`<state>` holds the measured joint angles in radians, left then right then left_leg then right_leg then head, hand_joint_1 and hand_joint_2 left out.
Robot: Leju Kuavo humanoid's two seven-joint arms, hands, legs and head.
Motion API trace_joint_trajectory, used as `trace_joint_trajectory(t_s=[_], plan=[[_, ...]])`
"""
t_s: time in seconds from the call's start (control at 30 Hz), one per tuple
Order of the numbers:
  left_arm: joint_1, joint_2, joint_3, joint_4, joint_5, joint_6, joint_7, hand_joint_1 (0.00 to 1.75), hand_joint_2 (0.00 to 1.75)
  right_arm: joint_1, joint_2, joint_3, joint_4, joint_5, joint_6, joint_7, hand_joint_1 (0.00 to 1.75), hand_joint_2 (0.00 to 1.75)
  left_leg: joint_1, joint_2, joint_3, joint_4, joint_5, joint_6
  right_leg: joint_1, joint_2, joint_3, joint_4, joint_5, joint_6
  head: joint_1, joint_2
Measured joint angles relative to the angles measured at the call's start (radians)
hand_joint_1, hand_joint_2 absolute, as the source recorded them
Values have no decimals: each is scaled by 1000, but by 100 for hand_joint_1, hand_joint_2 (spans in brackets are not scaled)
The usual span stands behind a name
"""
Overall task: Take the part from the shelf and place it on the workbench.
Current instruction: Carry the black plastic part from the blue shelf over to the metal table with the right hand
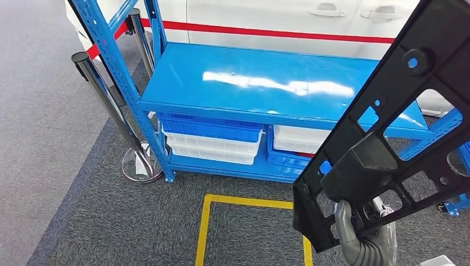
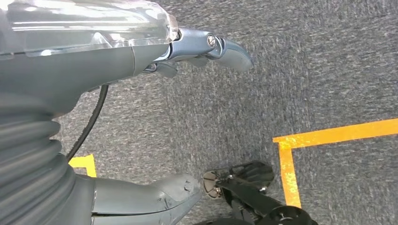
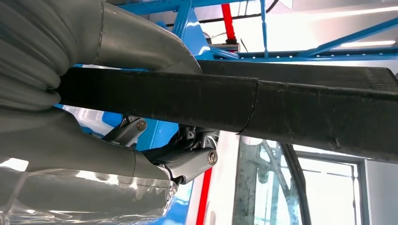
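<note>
A long black plastic part (image 1: 388, 127), a flat frame with cut-outs and holes, rises tilted at the right of the head view, in front of the blue shelf (image 1: 260, 83). My right hand (image 1: 363, 233) grips its lower end from below. In the right wrist view the part (image 3: 281, 103) runs across as a thick black bar, with my thumb over it and my fingers (image 3: 187, 161) under it. My left hand (image 2: 141, 117) hangs over grey carpet, its thumb and fingers apart and holding nothing.
The shelf's top board is bare and shiny; blue and white bins (image 1: 213, 138) sit on its lower level. A stanchion post (image 1: 111, 105) with a round base stands at the shelf's left corner. Yellow floor tape (image 1: 233, 202) marks a box on the carpet. A white car (image 1: 266, 19) stands behind.
</note>
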<state>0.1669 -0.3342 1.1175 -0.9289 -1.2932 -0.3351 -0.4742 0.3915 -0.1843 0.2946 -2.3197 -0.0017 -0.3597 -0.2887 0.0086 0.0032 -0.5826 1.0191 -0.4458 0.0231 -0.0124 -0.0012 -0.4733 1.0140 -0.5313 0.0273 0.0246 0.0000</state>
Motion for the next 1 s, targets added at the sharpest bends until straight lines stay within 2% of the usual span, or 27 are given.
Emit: trace_joint_trajectory(t_s=[0.03, 0.1, 0.13, 0.17, 0.2, 0.27, 0.3, 0.33, 0.37, 0.43, 0.47, 0.5, 0.53, 0.6, 0.63, 0.67, 0.7, 0.77, 0.8, 0.83, 0.87, 0.9, 0.93, 0.97, 1.0], plan=[[0, 0, 0, 0, 1, 0, 1, 0, 175, 0, 0, 0, 0, 0, 0, -1, 175, 175, 0, 0, -1, -2, 6, -7, 4, 1, 11, -24, -2, -5, 1, 0], [1, 0, -1, 0, 3, 0, 3, 0, 175, 1, 0, 0, 0, 0, -1, -2, 175, 175, 1, 0, -2, -5, 15, -20, 5, -1, 6, -33, 10, -17, 3, 0], [2, 1, -1, -1, 3, -1, 4, 0, 175, 1, 0, 0, 0, 1, -1, -2, 175, 175, 2, -1, -7, 2, 6, -26, 3, -3, 1, -37, 19, -25, 3, 0], [2, 1, -1, -2, 3, -1, 4, 0, 175, 1, 1, 0, 0, 1, -2, -2, 175, 175, 2, -1, -16, 25, -20, -30, 0, -6, -6, -41, 28, -34, 2, 0], [3, 2, -1, -2, 3, -1, 5, 0, 175, 1, 2, 0, 0, 1, -2, -2, 175, 175, 3, -1, -30, 66, -61, -34, -2, -8, -15, -43, 38, -42, 0, 0], [3, 2, -1, -3, 2, -1, 5, 0, 175, 2, 3, 0, 0, 1, -2, -2, 175, 175, 3, -2, -66, 188, -149, -39, 1, -11, -38, -38, 52, -49, -2, 0], [3, 2, -1, -3, 2, -1, 5, 0, 175, 2, 3, 0, 0, 1, -3, -2, 175, 175, 3, -2, -75, 240, -170, -41, 3, -11, -51, -34, 59, -48, -2, 0], [3, 2, -1, -3, 2, -1, 5, 0, 175, 2, 4, 0, 0, 1, -3, -2, 175, 175, 3, -2, -72, 265, -168, -43, 3, -12, -65, -28, 65, -48, -2, 0], [3, 2, -1, -3, 2, -1, 5, 0, 175, 2, 5, 0, 0, 1, -4, -2, 175, 175, 3, -2, -50, 254, -148, -43, 4, -12, -79, -21, 71, -46, -2, 0], [3, 2, -1, -3, 2, -1, 5, 0, 175, 2, 6, 0, 0, 1, -6, -2, 175, 175, 3, -2, 36, 137, -100, -38, 4, -12, -103, -4, 78, -40, -2, 0], [2, 3, -2, -3, 1, -1, 5, 0, 175, 3, 6, 0, 0, 1, -8, -2, 175, 175, 2, -2, 81, 68, -92, -34, 5, -12, -113, 5, 80, -37, -2, 0], [3, 3, -2, -3, 1, -1, 5, 0, 175, 3, 6, 0, 0, 1, -10, -2, 175, 175, 0, -3, 109, 18, -93, -29, 6, -12, -119, 11, 84, -32, -1, 0], [3, 3, -3, -3, 1, -1, 5, 0, 175, 4, 6, 0, 0, 2, -11, -3, 175, 175, -3, -4, 121, -9, -99, -25, 6, -13, -124, 15, 88, -26, -2, 0], [4, 2, -4, -4, 1, -1, 5, 0, 175, 8, 6, 0, 0, 2, -12, -3, 175, 175, -3, -4, 115, -20, -91, -13, 6, -12, -129, 15, 99, -12, -3, 0], [4, 2, -4, -4, 0, -1, 5, 0, 175, 9, 6, 0, 0, 3, -12, -4, 175, 175, -2, -2, 109, -23, -82, -5, 5, -10, -133, 21, 91, -5, -4, 0], [4, 1, -4, -4, 0, -1, 5, 0, 175, 11, 6, 0, 0, 3, -13, -4, 175, 175, 1, 0, 102, -27, -72, 4, 3, -7, -141, 37, 69, 0, -2, 0], [4, 0, -5, -5, 0, -2, 5, 0, 175, 11, 6, 0, 0, 3, -14, -4, 175, 175, 3, 2, 93, -30, -62, 11, 1, -5, -155, 73, 32, 5, 0, 0], [4, 0, -7, -5, 1, -3, 5, 0, 175, 12, 6, 0, 0, 3, -16, -5, 175, 175, 2, 5, 71, -29, -45, 16, -2, -3, -189, 188, -57, 13, 4, 0], [4, 0, -7, -5, 0, -3, 5, 0, 175, 13, 6, 0, 0, 3, -17, -5, 175, 175, 2, 6, 60, -27, -37, 16, -3, -3, -199, 242, -82, 16, 5, 0], [4, 0, -8, -5, 0, -4, 5, 0, 175, 13, 6, 0, 0, 3, -17, -5, 175, 175, 2, 7, 50, -25, -30, 15, -4, -3, -198, 270, -84, 18, 5, 0], [4, 0, -8, -5, 0, -5, 5, 0, 175, 13, 6, 0, 0, 3, -18, -5, 175, 175, 2, 7, 40, -22, -24, 13, -6, -3, -178, 261, -66, 20, 5, 0], [3, 0, -8, -5, 0, -6, 5, 0, 175, 13, 6, 0, 0, 2, -19, -5, 175, 175, 2, 6, 31, -18, -19, 10, -8, -3, -140, 215, -37, 20, 5, 0], [3, 0, -9, -5, 0, -7, 5, 0, 175, 13, 6, -2, 0, 0, -20, -5, 175, 175, 2, 6, 23, -13, -15, 7, -10, -3, -91, 143, -14, 19, 5, 0], [3, 0, -9, -5, 0, -8, 5, 0, 175, 12, 6, -4, -1, -3, -20, -5, 175, 175, 1, 5, 16, -8, -11, 3, -9, -1, -45, 71, -1, 16, 5, 0], [3, 0, -10, -5, 1, -8, 4, 0, 175, 12, 6, -6, -1, -5, -20, -6, 175, 175, 0, 5, 11, -6, -7, -3, -7, 0, -13, 18, 3, 11, 5, 0]])
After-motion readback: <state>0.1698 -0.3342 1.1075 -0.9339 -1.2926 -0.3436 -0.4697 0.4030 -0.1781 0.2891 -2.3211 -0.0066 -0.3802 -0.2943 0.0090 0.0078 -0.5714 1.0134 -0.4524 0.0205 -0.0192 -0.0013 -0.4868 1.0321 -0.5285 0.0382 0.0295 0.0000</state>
